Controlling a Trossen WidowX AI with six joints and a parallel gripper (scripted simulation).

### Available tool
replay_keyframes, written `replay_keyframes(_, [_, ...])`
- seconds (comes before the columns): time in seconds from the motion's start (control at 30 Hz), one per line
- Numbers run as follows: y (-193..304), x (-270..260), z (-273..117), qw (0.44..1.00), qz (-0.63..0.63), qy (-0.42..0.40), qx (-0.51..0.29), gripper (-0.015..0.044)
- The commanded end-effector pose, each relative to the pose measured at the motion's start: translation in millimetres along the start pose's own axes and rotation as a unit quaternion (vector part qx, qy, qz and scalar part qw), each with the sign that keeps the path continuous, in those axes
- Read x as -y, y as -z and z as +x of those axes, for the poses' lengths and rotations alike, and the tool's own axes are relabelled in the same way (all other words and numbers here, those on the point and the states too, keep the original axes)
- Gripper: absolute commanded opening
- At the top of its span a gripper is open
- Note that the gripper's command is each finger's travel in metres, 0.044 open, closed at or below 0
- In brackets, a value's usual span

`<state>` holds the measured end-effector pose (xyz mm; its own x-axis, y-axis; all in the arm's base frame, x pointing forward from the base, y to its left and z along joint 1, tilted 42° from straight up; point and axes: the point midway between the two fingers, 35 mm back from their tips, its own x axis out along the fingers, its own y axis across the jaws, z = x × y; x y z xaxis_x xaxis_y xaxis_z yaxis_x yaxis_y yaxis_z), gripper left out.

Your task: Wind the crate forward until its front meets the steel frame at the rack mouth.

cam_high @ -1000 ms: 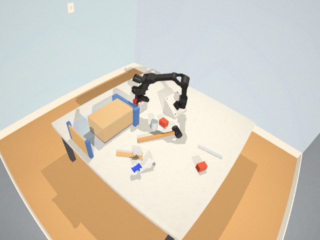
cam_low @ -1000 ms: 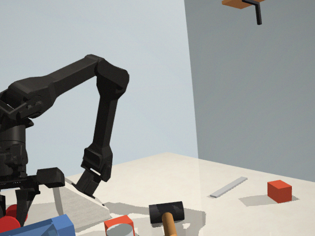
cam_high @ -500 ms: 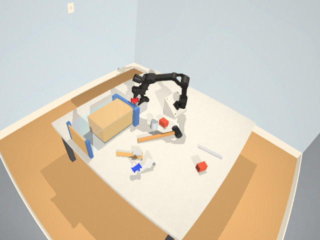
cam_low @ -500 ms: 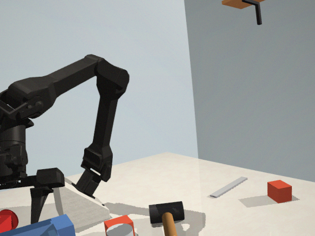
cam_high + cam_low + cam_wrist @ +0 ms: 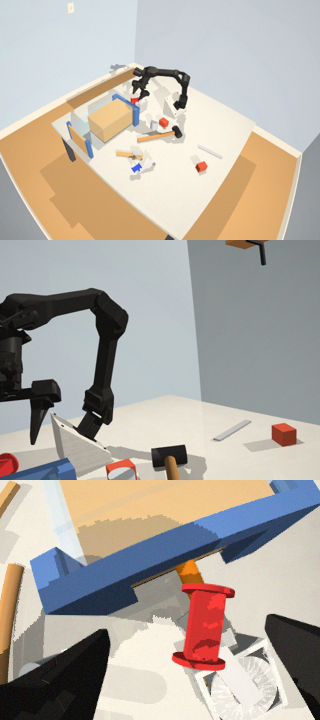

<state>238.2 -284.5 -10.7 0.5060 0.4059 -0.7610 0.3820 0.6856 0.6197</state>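
Observation:
My gripper (image 5: pixel 138 91) (image 5: pixel 189 629) is open and empty, hanging just above the winch. The red winch handle (image 5: pixel 134 100) (image 5: pixel 7 463) (image 5: pixel 203 627) lies between and below my fingers, seated on the white winch (image 5: pixel 143 104) (image 5: pixel 246 692). An orange strap (image 5: pixel 190 570) runs from the winch under the blue frame (image 5: pixel 138 113) (image 5: pixel 38 469) (image 5: pixel 167 560). The tan crate (image 5: pixel 109 118) (image 5: pixel 147 487) sits flat inside the clear-panelled cubby (image 5: pixel 78 118), its front close behind the blue frame. I cannot tell whether they touch.
A hammer (image 5: pixel 160 135) (image 5: pixel 169 454), a grey cylinder (image 5: pixel 154 124) and a red cube (image 5: pixel 163 122) lie just right of the frame. The white wedge arm base (image 5: pixel 171 105) stands behind them. A grey bar (image 5: pixel 209 151), another red cube (image 5: pixel 201 166), a wooden piece (image 5: pixel 128 154) and a blue part (image 5: pixel 136 168) lie further forward.

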Motion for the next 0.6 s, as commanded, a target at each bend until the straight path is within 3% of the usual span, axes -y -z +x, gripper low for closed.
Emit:
replay_keyframes(0.0, [-3, -1, -11, 1.000, -0.001, 0.002, -0.004, 0.0440])
replay_keyframes(0.27, [-3, -1, -14, 1.000, -0.001, 0.002, -0.004, 0.0440])
replay_keyframes(0.47, [7, -10, -66, 1.000, 0.000, 0.002, -0.005, 0.0440])
replay_keyframes(0.57, [9, -11, -71, 1.000, 0.000, 0.002, -0.005, 0.0440])
